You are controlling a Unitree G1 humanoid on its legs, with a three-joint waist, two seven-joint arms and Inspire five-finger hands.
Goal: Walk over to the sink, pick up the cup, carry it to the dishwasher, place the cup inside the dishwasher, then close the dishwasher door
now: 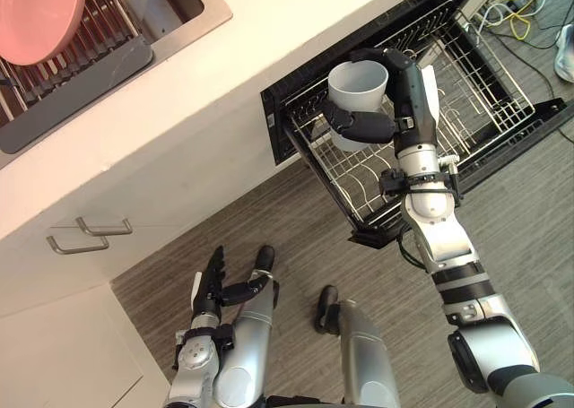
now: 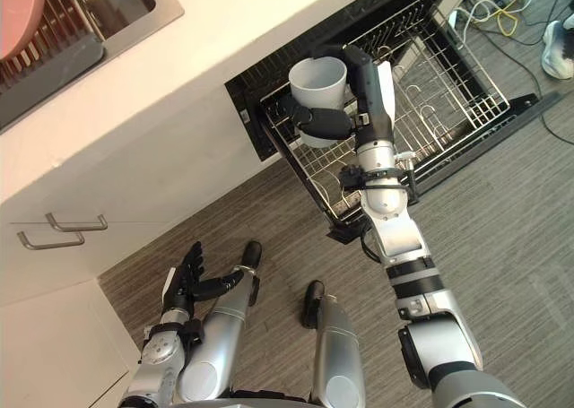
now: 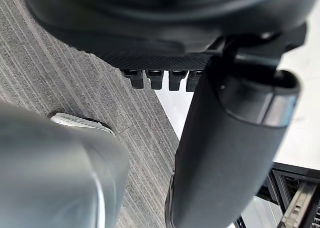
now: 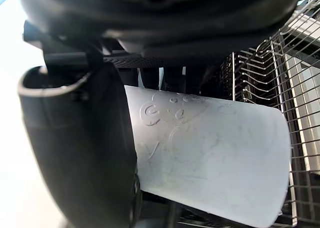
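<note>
Left hand (image 1: 213, 291) spread; right hand (image 1: 402, 90) grips white cup (image 1: 357, 87), embossing (image 4: 165, 110) unreadable, over dishwasher rack (image 1: 484, 94).

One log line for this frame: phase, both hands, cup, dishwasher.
phase: placing | right hand: fingers curled round upright cup, over pulled-out dishwasher rack | left hand: open, idle, hanging low

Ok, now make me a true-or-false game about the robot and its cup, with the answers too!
1. The right hand is holding the cup. True.
2. The cup is sitting in the sink. False: the hand holds it up by the pulled-out dishwasher rack.
3. The dishwasher door is shut. False: it is open, with the rack out.
4. The left hand holds nothing. True: its fingers are open, down by the floor.
</note>
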